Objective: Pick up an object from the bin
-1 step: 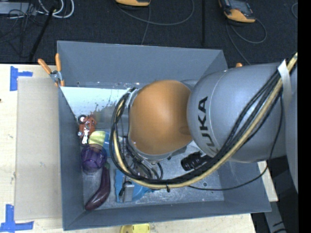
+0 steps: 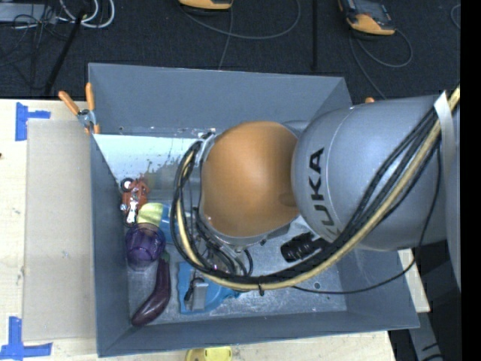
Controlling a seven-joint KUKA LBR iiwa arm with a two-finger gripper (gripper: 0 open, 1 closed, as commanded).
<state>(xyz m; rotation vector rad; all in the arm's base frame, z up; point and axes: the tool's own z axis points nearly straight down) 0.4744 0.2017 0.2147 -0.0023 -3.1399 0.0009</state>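
Arm is reaching into the grey bin from the right. Its orange cover is hanging over the middle of the bin floor. Black and yellow cables are looping round the cover's left and near sides.

The gripper is sitting under the cover as a dark, cable-crowded mass. Most of it is being hidden, so I cannot tell whether it is apart, together or clamped on anything.

A flat blue thing is lying closest to it, just on its near side, against the near wall left of centre. A small grey piece is resting on the blue thing's left part. I cannot tell whether this piece belongs to the blue thing or to the robot.

Along the left wall, far to near:
- A small red-and-white figure is lying farthest back.
- A yellow-green thing is lying just beside the figure.
- A purple cup-like thing is touching the yellow-green thing's near side.
- A dark purple aubergine is slanting toward the near left corner, just left of the blue thing.

A black thing is showing on the floor to the right of the gripper, under the arm's edge.
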